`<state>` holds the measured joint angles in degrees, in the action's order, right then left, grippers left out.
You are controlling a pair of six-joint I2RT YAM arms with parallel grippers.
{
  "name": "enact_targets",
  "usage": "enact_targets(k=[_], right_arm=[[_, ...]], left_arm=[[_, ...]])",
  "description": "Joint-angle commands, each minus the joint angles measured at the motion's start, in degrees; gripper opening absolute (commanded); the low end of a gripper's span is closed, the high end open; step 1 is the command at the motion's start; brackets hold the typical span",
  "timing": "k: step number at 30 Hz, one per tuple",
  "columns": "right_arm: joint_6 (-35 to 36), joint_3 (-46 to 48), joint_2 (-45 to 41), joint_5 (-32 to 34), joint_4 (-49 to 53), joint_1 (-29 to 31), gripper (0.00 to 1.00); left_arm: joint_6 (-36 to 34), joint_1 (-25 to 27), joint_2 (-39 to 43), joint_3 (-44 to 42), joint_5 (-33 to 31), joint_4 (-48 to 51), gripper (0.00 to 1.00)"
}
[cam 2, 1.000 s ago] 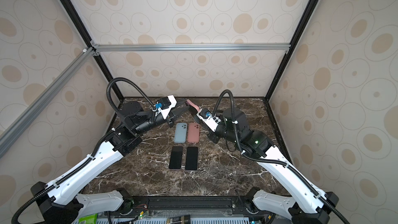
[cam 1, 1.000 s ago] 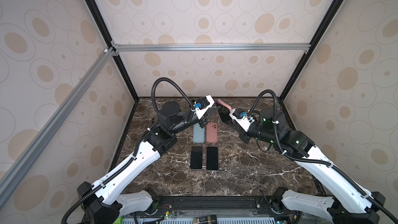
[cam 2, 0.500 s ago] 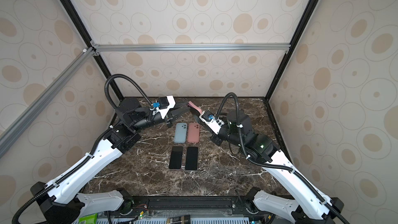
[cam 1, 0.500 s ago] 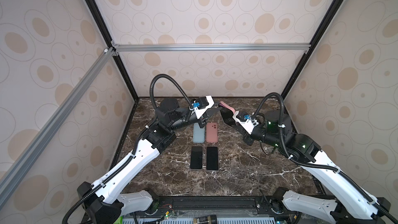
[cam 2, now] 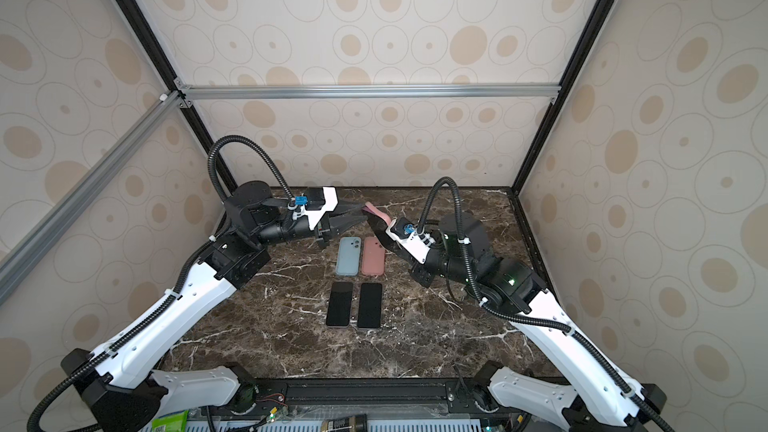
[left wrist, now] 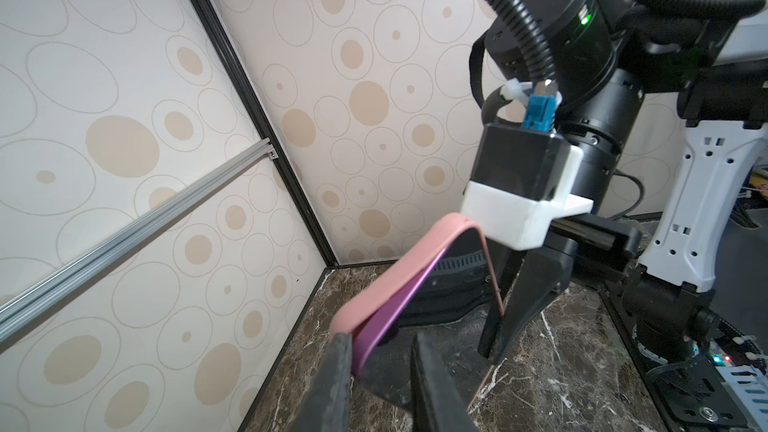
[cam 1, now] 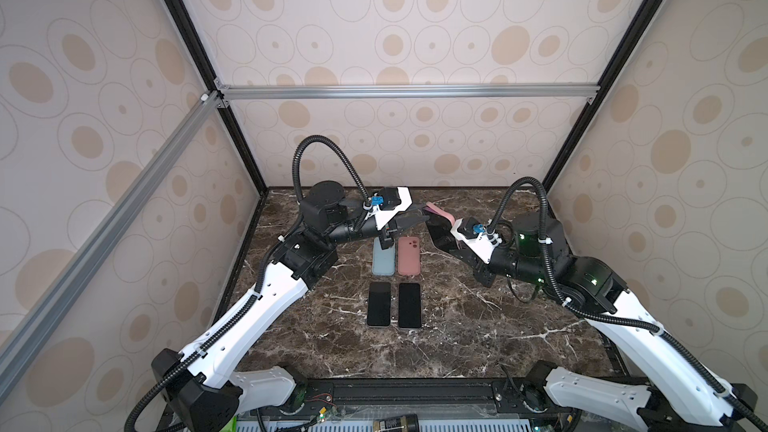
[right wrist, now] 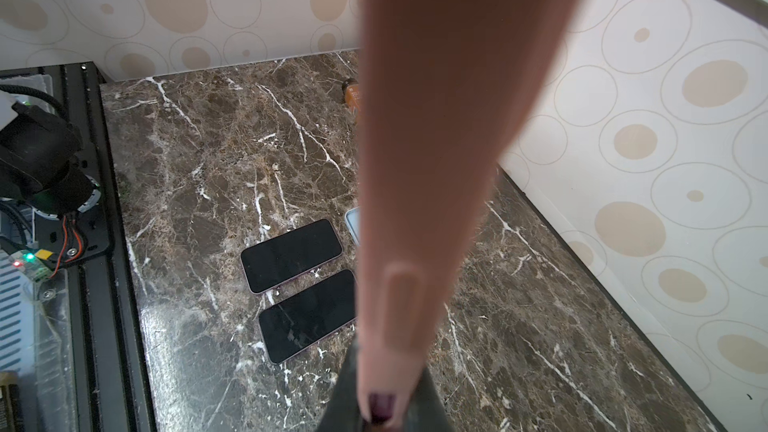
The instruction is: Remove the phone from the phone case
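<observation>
**Peeling the pink case off its phone in mid-air**

We have the pink case [left wrist: 395, 276] held up over the back of the marble table [cam 1: 457, 326], between the two arms. The right gripper [right wrist: 382, 409] is clamped tight on one end of it. At the other end the left gripper [left wrist: 380, 338] stands narrow, with a finger on either side of a corner. There the case lip stands apart from the edge of the purple phone [left wrist: 395, 309]. We cannot tell from these views whether the fingers truly pinch that corner. The phone sits mostly inside the case.

To do this step well, we judge the left fingers should catch only the soft lip, not the phone's edge. They should roll it back along the long side while the right grip holds firm. A sharp tug could spring the phone loose and drop it towards the bare phones [cam 1: 379, 304] and the blue case [cam 1: 383, 257] lying on the table nearby.
</observation>
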<state>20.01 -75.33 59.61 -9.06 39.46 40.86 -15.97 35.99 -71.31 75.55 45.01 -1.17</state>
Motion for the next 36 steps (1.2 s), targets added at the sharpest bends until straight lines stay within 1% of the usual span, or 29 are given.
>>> enact_targets(k=[1, 5, 7, 13, 17, 18, 21, 24, 29, 32, 36], right_arm=[[4.69, -3.18, 2.78, -11.91, -9.79, 2.03, 0.0], [4.77, -2.45, 2.1, -12.49, -11.06, 2.03, 0.0], [4.95, -2.43, 1.49, -12.28, -11.26, 1.87, 0.0], [4.78, -4.06, 1.96, -15.66, -8.75, 0.29, 0.0], [3.88, -3.32, 1.34, -16.74, -10.42, -0.71, 0.0], [3.36, -3.09, 1.05, -17.64, -11.06, -1.44, 0.0], [1.77, -2.77, 0.21, -21.29, -12.34, -4.11, 0.0], [1.54, -2.74, -0.21, -22.83, -12.75, -4.93, 0.0], [0.8, -1.73, -0.62, -25.48, -15.35, -5.19, 0.0], [-1.12, 0.03, -1.28, -27.02, -20.06, -5.32, 0.0], [-5.17, 2.45, -1.79, -28.91, -27.62, -5.44, 0.0]], left_arm=[[-1.35, 3.33, -2.9, 0.14, 11.38, 5.2, 0.26], [-0.96, 3.26, -2.87, -0.25, 12.43, 4.66, 0.27], [0.37, 2.71, -2.65, -0.7, 14.3, 3.61, 0.27], [3.09, 0.8, -2.59, -1.11, 20.34, 2.05, 0.27], [3.43, 0.08, -2.39, -1.49, 22.09, 2.06, 0.27], [4.16, -0.2, -2.27, -1.86, 22.69, 1.14, 0.27], [9.31, -1.58, -1.6, -3.97, 25.49, -4.94, 0.27], [14.12, -2.52, -0.7, -5.99, 27.04, -11.37, 0.27], [15.65, -2.69, -0.58, -6.16, 26.97, -12.62, 0.3], [17.29, -2.73, -0.67, -6.87, 26.99, -14.44, 0.3], [26.37, -2.75, -1.15, -10.79, 27.56, -26.92, 0.3]])
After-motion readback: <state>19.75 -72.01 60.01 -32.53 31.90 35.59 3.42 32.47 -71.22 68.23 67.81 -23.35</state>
